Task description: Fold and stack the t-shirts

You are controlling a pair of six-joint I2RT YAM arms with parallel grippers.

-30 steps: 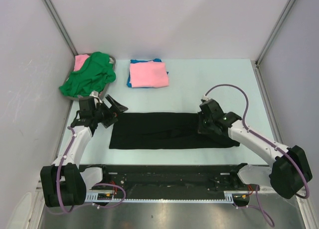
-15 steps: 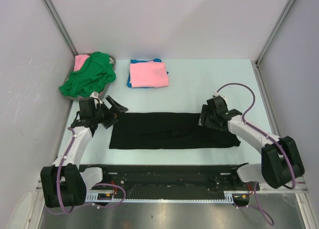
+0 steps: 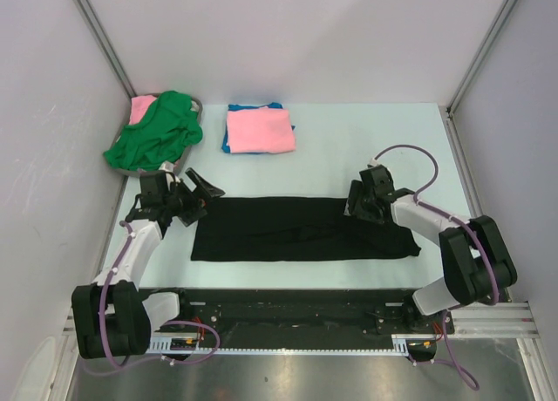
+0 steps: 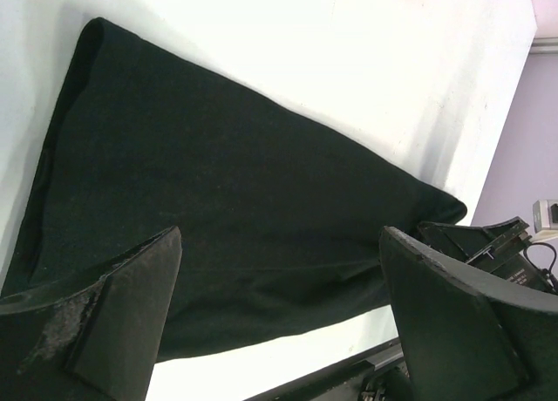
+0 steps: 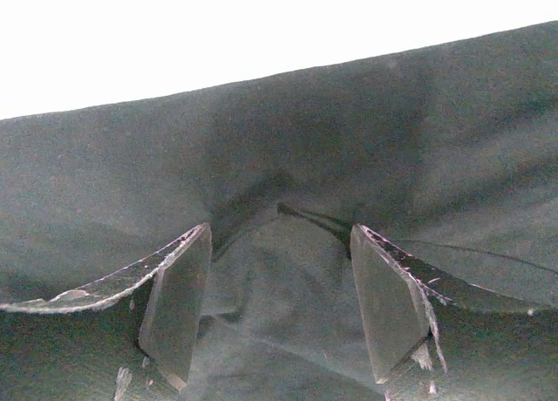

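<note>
- Overhead, in the top external view, the black t-shirt (image 3: pixel 296 229) lies flat as a long folded strip across the middle of the table (image 3: pixel 366 148). The left gripper (image 3: pixel 199 197) sits at the strip's 9 o'clock end, jaws spread wide with nothing between them. The right gripper (image 3: pixel 356 207) is low over the strip's 3 o'clock part.
- Same view: a folded pink t-shirt (image 3: pixel 260 129) rests on a blue t-shirt (image 3: pixel 227 145), toward 12 o'clock from the strip and well apart from it. A green t-shirt (image 3: pixel 155 132) is heaped at 10 o'clock, partly over a second pink piece (image 3: pixel 141 107).
- Left wrist view: both fingers (image 4: pixel 113 322) stand far apart above the black cloth, gripping nothing.
- Right wrist view: the fingers (image 5: pixel 179 305) are parted. A raised pucker of black cloth sits between them, not pinched. Whether the tips touch the cloth cannot be told.
</note>
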